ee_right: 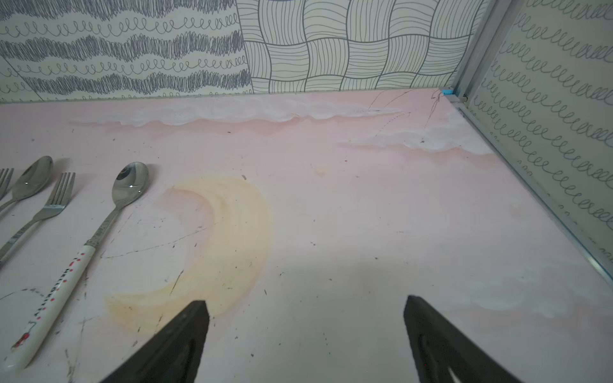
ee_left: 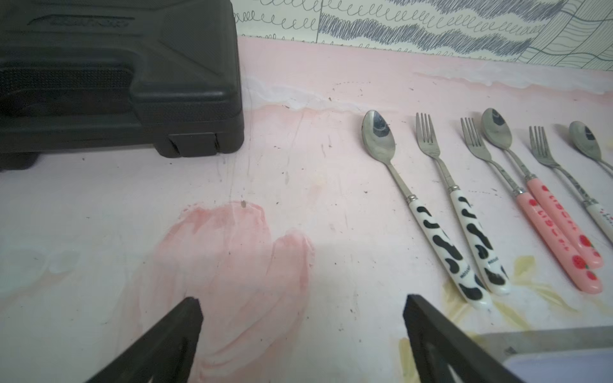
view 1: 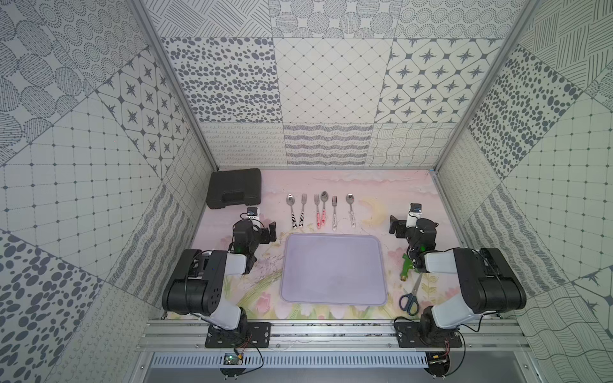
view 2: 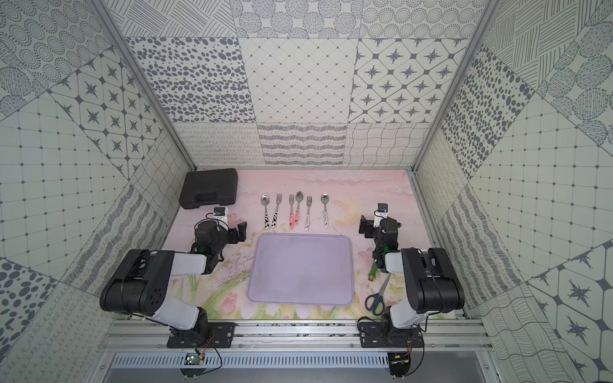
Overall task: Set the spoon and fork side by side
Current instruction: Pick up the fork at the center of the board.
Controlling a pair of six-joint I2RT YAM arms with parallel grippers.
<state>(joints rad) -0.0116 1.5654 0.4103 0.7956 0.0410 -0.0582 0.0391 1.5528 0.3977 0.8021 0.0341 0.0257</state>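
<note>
Behind the tray point(view 1: 333, 235), on the far half of the worktop point(view 1: 374, 185), six pieces of cutlery lie in a row with their handles toward the robot. The black-patched spoon point(view 1: 291, 209) and black-patched fork point(view 1: 303, 209) lie close together. The pink fork point(view 1: 317, 212) and pink spoon point(view 1: 324, 207) lie with their handles touching. The white-handled fork point(view 1: 334, 214) and white-handled spoon point(view 1: 350, 209) sit noticeably further apart, so this pair is judged the one not yet done. The left gripper point(ee_left: 302, 300) and right gripper point(ee_right: 306, 298) are both wide open and empty, one at each side of the tray, clear of the cutlery. Risks noted: the white-handled fork lies just beside the pink spoon, so a wide-open gripper descending on it could knock the pink pair out of line. Moving the white-handled spoon with the right arm is judged safer. The thin metal stems lie flat and offer little purchase, so a grasp there may slip or pivot the piece. A skewed release would leave the pair out of parallel. The scissors point(view 1: 411, 296) near the right arm could be swept aside during a reach.
</note>
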